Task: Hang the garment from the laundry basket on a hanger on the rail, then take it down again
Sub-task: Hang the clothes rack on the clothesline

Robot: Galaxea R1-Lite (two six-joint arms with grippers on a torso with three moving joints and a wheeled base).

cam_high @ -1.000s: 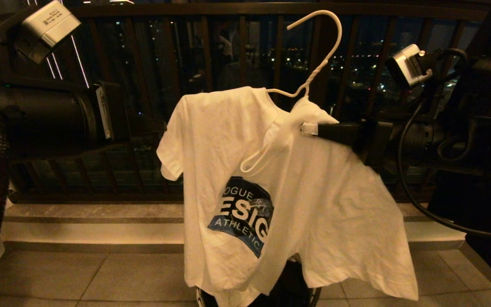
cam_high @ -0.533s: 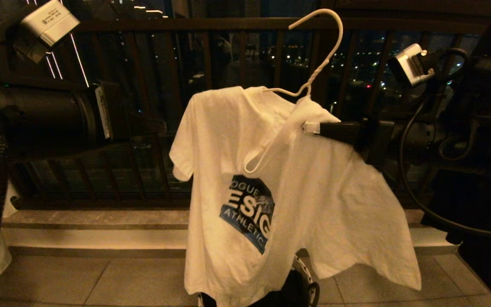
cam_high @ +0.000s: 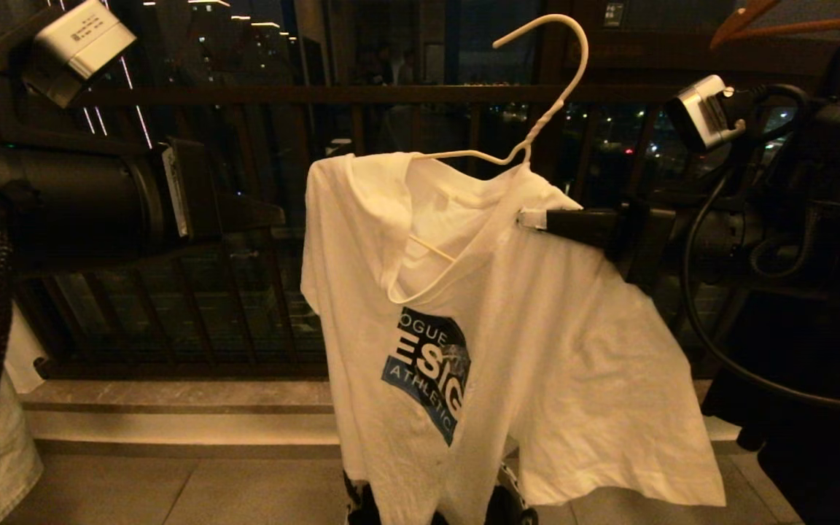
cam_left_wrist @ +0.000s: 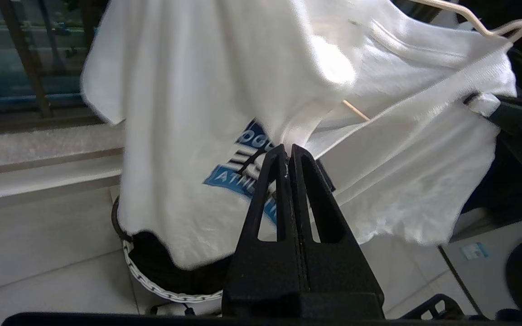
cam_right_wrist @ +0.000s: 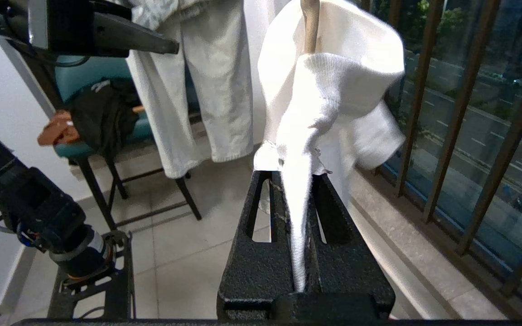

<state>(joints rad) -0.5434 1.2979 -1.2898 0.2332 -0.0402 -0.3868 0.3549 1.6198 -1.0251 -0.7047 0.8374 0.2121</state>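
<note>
T-shirt (cam_high: 507, 343) hangs in mid-air at the centre of the head view, draped over the white wire hanger (cam_high: 529, 102), whose hook points up toward twelve o'clock with nothing around it; the rail is not in sight. The right hand (cam_high: 529, 217), coming in from three o'clock, is pinched on the collar band beside the twisted neck; the right wrist view shows white fabric squeezed between its fingers (cam_right_wrist: 283, 213), so it carries shirt and hanger together, though the wire within that pinch is hidden. That grip near the neck likely keeps the hook upright and free for lifting. The shirt sits lopsided: one shoulder rides on a hanger arm, while the collar sags open with a bare stretch of wire crossing it. The left hand (cam_left_wrist: 288, 151) is pressed together and empty, its tips just left of the shirt in the head view, not touching it. Below, at six o'clock, the laundry basket (cam_left_wrist: 152, 285) stands on the tiled floor (cam_high: 172, 496), partly hidden by the hem. Behind runs the dark balcony railing (cam_high: 362, 95).
</note>
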